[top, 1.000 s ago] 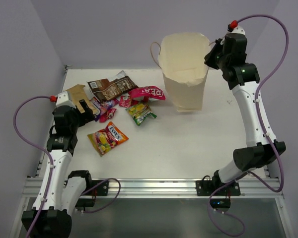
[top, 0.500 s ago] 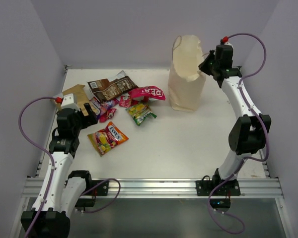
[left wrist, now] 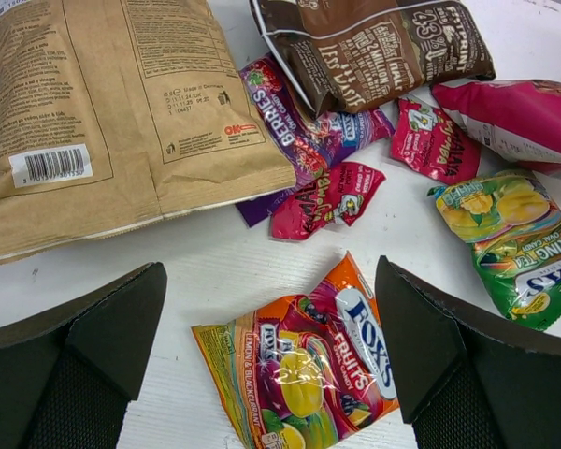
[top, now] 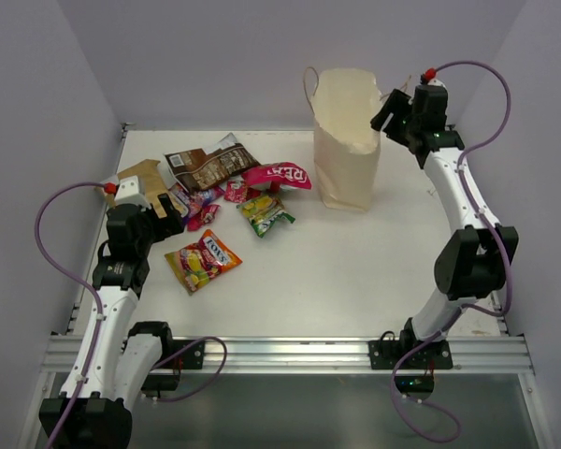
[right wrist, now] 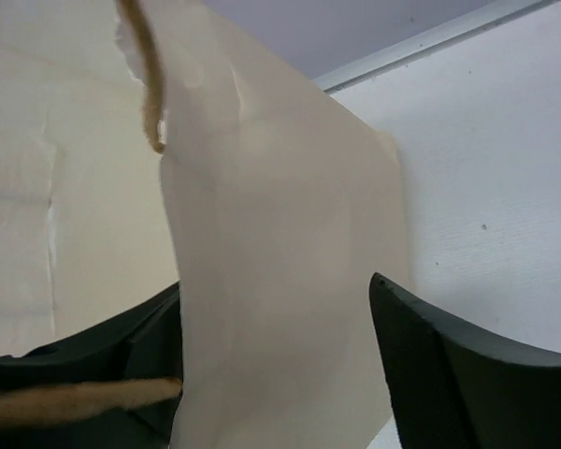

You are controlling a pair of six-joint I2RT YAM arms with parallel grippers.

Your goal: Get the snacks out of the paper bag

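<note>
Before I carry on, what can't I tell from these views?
- Paper bag interior: top view, its own walls hide the bottom, so whether it is empty cannot be seen.
- Right wrist view: the bag's paper covers the left and middle of the frame; no contents visible.
- Tan pouch: left wrist view, cut by top and left edges.
- Pink packet: same view, cropped at right.
</note>
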